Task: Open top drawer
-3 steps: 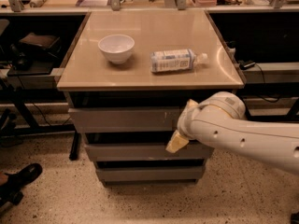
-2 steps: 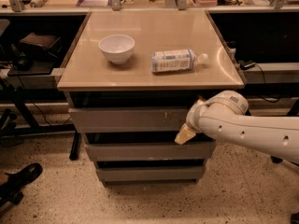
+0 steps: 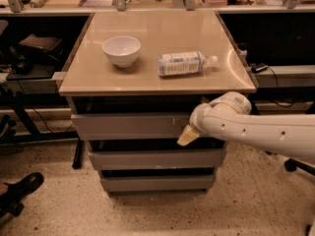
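The top drawer [image 3: 128, 126] is the widest grey drawer of three, just under the tabletop, with a flat front and pale scratches right of centre. It sticks out a little beyond the two narrower drawers below. My gripper [image 3: 187, 135] comes in from the right on a white arm [image 3: 256, 129]. Its pale tip sits at the drawer front's lower right edge, in front of the gap above the middle drawer [image 3: 156, 159].
A beige tabletop [image 3: 152, 73] carries a white bowl [image 3: 121, 50] and a plastic bottle [image 3: 183, 63] lying on its side. Dark shelving and cables flank the cabinet. A black shoe [image 3: 19, 188] rests on the speckled floor at lower left.
My arm has shifted slightly down and toward the cabinet, and the gripper tip now sits closer to the top drawer's lower right edge. The drawers look unchanged.
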Controlling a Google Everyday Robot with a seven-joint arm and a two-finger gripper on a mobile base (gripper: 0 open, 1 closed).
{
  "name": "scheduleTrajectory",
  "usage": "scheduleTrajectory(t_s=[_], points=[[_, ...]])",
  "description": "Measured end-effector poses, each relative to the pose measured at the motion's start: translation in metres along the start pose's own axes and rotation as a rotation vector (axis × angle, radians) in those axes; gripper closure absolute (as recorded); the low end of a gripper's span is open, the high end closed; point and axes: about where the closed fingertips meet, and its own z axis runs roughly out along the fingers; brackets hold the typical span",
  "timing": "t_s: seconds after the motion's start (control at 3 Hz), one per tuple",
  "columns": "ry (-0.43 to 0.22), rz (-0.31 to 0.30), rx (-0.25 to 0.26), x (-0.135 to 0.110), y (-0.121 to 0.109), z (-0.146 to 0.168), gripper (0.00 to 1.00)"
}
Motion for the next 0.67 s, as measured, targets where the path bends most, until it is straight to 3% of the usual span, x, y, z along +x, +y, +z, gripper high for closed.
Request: scheduleTrajectory(t_s=[0.33, 0.67], points=[[0.0, 0.0, 0.0, -0.0001, 0.0, -0.0001, 0.0], [0.0, 0.0, 0.0, -0.0001, 0.0, -0.0001, 0.19]])
